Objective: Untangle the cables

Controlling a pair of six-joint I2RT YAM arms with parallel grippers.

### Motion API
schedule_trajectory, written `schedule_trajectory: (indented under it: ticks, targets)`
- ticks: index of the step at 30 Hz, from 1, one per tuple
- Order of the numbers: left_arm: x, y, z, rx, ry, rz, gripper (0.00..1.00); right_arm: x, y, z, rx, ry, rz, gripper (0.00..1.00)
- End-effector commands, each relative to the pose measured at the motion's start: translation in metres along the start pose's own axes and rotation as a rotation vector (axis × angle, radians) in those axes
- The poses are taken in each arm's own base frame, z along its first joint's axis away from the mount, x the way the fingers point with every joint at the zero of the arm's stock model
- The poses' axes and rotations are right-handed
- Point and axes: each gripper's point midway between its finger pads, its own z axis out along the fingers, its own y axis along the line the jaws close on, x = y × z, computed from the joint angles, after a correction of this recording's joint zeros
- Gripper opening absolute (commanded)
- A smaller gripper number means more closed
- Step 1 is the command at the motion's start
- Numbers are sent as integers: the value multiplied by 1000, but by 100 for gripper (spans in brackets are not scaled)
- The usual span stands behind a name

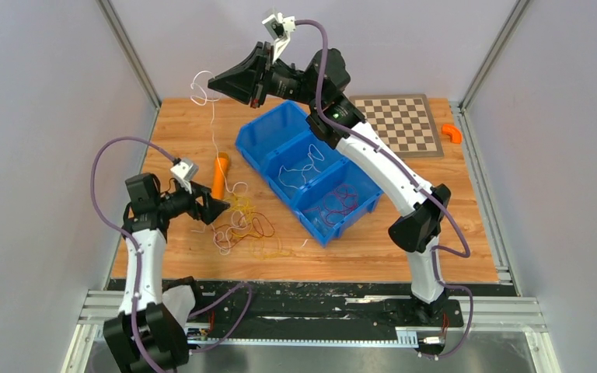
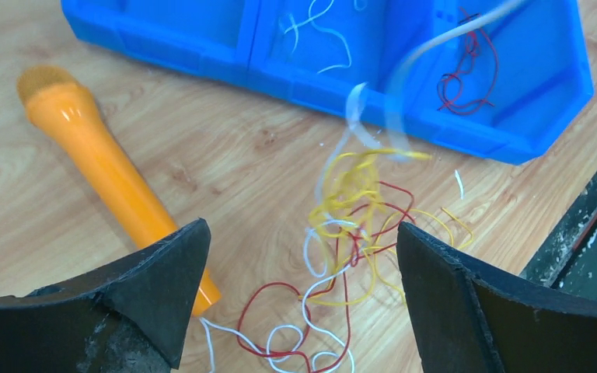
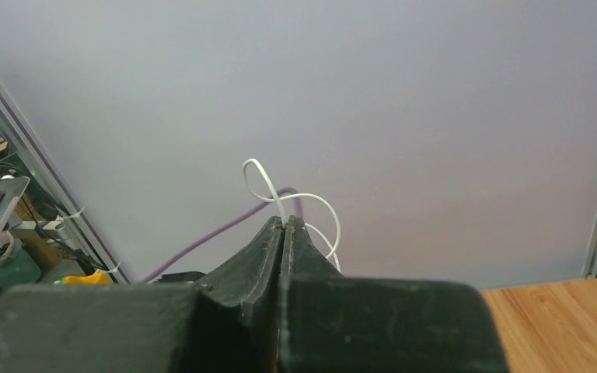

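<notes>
The cables (image 1: 242,224) lie in a small tangle of yellow, red and white strands on the wooden table, left of the blue bin. In the left wrist view the tangle (image 2: 357,225) sits just ahead of and between my open left gripper (image 2: 301,225), which touches none of it. My left gripper (image 1: 221,208) hovers low at the tangle's left side. My right gripper (image 1: 216,81) is raised high at the back, shut on one white cable (image 1: 200,87). That cable hangs in a long strand down to the tangle. The white cable's loops (image 3: 311,198) stick out past the closed right gripper (image 3: 284,220).
An orange microphone-shaped object (image 1: 219,176) lies just behind the tangle, near my left fingers (image 2: 155,287). The blue three-compartment bin (image 1: 242,140) holds white strands in its middle part and red ones in its near part. A chessboard (image 1: 401,124) and an orange piece (image 1: 452,133) sit at the back right.
</notes>
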Motion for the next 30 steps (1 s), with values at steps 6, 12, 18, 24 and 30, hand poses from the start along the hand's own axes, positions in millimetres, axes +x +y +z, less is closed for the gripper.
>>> schedule_trajectory:
  ticks: [6, 12, 18, 24, 30]
  targets:
    - [-68, -42, -21, 29, -187, 160, 100, -34, 28, -1, -41, -71, -21, 0]
    - [-110, -31, 11, -17, -299, 128, 95, -41, 45, 2, -80, -87, -13, 0]
    - [-42, 16, 52, -119, -63, 52, 63, -98, 50, -4, -6, -232, -176, 0]
    - [34, 36, 29, -214, 100, -26, 54, -198, 51, -47, 188, -488, -402, 0]
    - [65, 44, 16, -269, 219, -56, 49, -270, 67, -97, 302, -650, -583, 0]
